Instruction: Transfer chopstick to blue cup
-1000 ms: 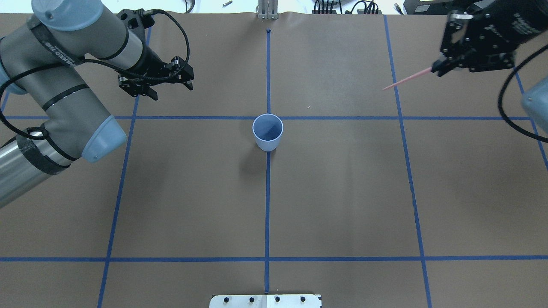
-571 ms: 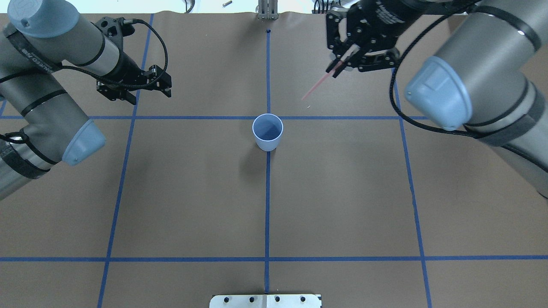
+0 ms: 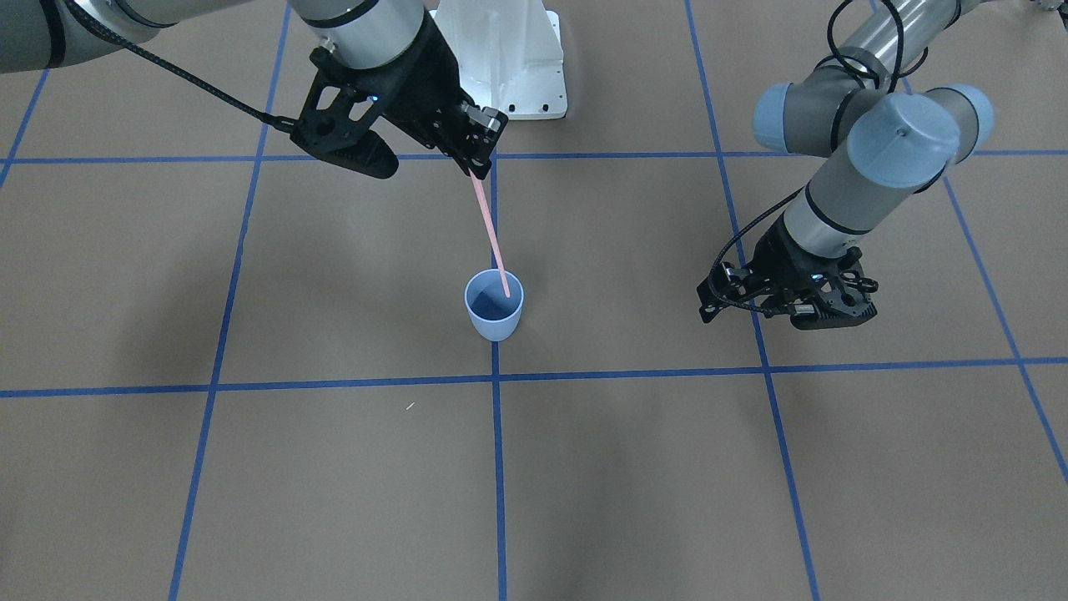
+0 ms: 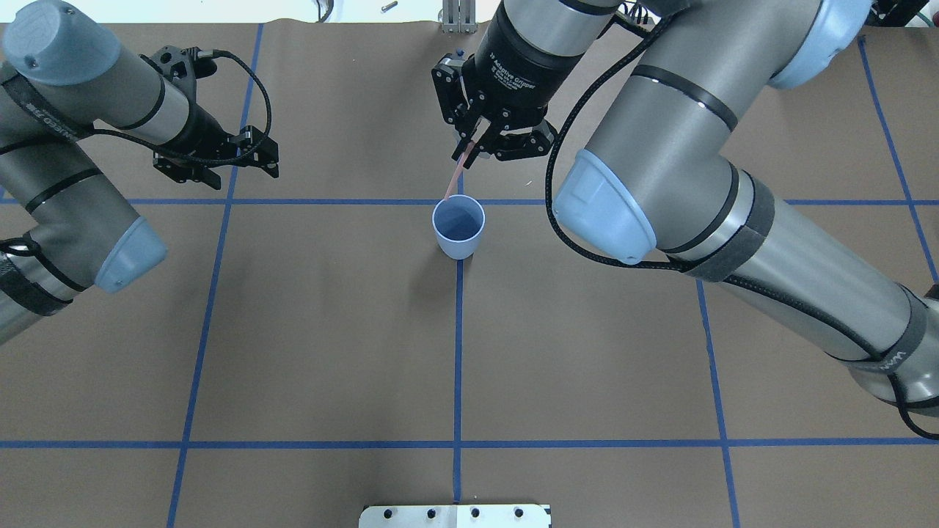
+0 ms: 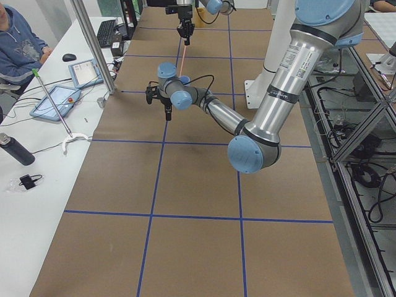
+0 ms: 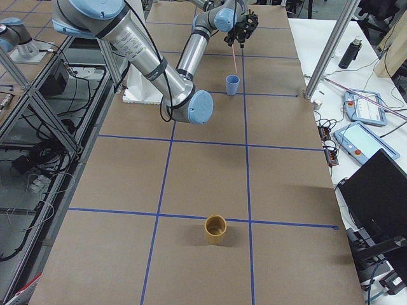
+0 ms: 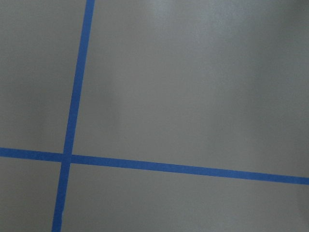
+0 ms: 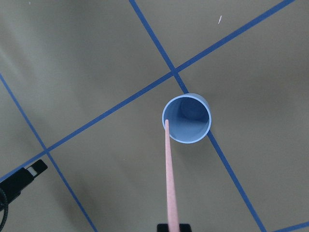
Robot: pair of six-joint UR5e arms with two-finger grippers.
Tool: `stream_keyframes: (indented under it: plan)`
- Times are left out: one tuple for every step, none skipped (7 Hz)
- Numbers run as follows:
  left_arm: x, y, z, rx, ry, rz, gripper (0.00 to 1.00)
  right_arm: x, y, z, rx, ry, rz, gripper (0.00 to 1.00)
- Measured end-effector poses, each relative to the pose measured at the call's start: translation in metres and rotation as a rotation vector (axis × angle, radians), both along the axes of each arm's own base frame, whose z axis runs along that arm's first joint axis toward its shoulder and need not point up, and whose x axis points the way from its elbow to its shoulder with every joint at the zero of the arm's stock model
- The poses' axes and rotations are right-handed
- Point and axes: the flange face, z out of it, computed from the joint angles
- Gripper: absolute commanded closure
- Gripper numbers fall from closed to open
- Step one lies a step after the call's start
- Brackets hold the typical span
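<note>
On the left, the left end effector (image 4: 235, 167) had drawn back slightly toward its own side. It hung with fingers spread, holding nothing, well apart from the cup. At the middle of the table (image 4: 330, 330), the blue cup (image 4: 458, 229) stood upright where it had been. The big change was on the right. The right end effector (image 4: 480, 150), pinched onto the upper end of the chopstick (image 4: 456, 174), had swung in from the far right corner to just beyond the cup. The stick slanted down, its lower tip at the rim's edge. The carry looked nearly done; a small nudge inward, then lowering and release, seemed to remain.
</note>
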Motion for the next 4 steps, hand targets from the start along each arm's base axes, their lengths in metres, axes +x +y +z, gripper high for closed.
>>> stream_keyframes:
  plan:
    - [0.0,0.0,0.001,-0.002,-0.001,-0.001,0.03,-0.007,-0.001,0.007,-0.007,0.013,-0.004,1.0]
    - [0.001,0.0,0.001,-0.002,0.0,-0.001,0.03,-0.014,-0.004,0.015,-0.015,0.027,-0.01,1.0]
    - [0.001,-0.001,0.0,-0.003,0.001,-0.003,0.03,-0.023,-0.006,0.023,-0.024,0.04,-0.017,1.0]
    - [0.001,-0.001,-0.002,-0.002,0.003,-0.004,0.03,-0.027,-0.008,0.028,-0.031,0.048,-0.021,0.58]
